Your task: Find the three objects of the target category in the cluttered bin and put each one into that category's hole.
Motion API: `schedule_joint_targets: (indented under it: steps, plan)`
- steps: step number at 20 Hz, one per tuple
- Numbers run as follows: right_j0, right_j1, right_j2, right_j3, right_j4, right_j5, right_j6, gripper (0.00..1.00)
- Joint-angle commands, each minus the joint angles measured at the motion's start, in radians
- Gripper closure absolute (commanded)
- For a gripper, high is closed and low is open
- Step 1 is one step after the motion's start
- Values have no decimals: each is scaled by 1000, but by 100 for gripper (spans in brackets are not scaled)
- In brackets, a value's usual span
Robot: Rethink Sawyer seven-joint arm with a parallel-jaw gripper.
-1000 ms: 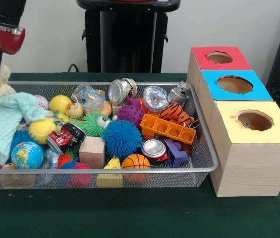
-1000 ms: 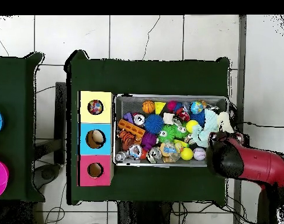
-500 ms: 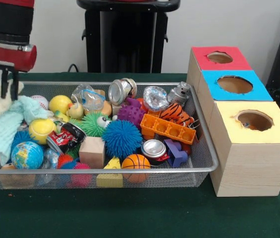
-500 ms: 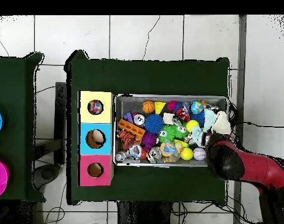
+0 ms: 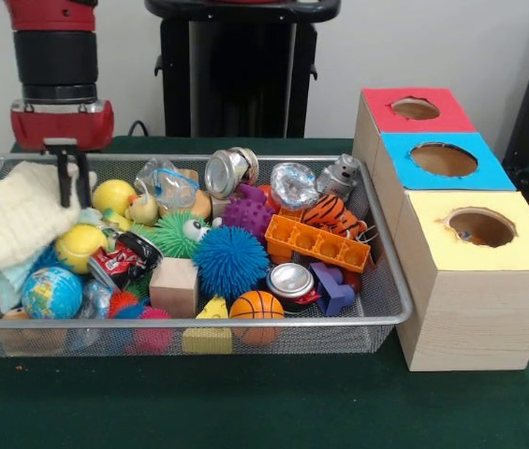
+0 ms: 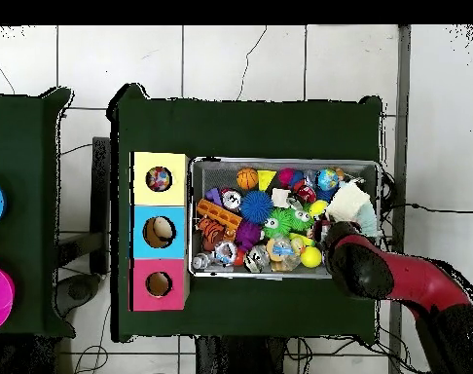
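since a second ago the red and black arm (image 5: 58, 65) has swung inward from the bin's end, and its gripper (image 5: 73, 192) now hangs over the clutter; the pale yellow knitted cloth (image 5: 16, 217) has come with it, from draping over the end rim to lying inside on the toys. the silver wire mesh bin (image 5: 376, 309) sits on the dark green table (image 5: 264, 402), just beside the row of three wooden boxes with round holes, topped yellow (image 5: 477, 245), blue (image 5: 444, 161) and red (image 5: 414, 110). the gripper's two thin black fingers (image 5: 62, 182) stand close together at the cloth's upper corner; i cannot tell whether they pinch it. a light blue cloth (image 5: 7, 273) peeks from under the yellow one. near them lie a yellow ball (image 5: 79, 245), a globe ball (image 5: 51, 293), a blue spiky ball (image 5: 230, 261) and an orange basketball (image 5: 257, 307).
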State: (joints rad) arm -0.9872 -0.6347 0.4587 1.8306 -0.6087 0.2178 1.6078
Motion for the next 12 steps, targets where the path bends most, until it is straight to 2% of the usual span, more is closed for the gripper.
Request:
schedule_joint_targets:
  steps: [1, 6, 12]
  plan:
    - [-25, 79, 211, 106, 57, 51, 3, 100]
    - [-44, 115, 270, 148, 129, 98, 31, 100]
    - [-11, 136, 303, 155, 198, 121, 57, 100]
